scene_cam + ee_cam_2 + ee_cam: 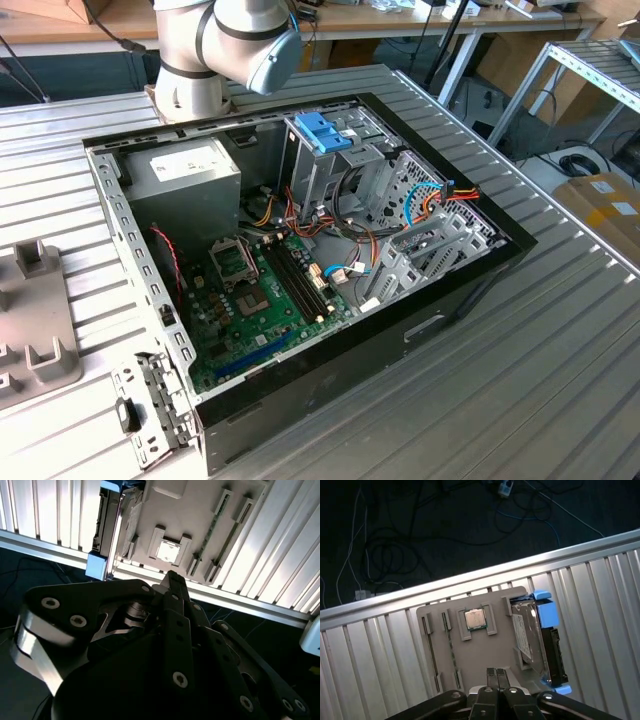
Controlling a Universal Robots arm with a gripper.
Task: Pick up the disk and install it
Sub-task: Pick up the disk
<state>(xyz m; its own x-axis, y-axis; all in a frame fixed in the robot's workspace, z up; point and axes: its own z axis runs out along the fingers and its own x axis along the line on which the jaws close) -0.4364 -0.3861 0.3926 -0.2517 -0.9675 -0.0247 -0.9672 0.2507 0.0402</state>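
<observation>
Robot at work: the gripper point(496, 672), jaws pressed together and holding nothing, hangs over a grey fixture point(485, 655) lying close to the edge of the ribbed metal worktop point(370, 650); the blue-framed disk point(532, 630) stands on its long edge in the fixture's end slot, apart from the jaws; a processor chip point(475, 619) sits in a neighbouring pocket; in the exterior view, an open computer case point(470, 270) lies mid-worktop.
</observation>
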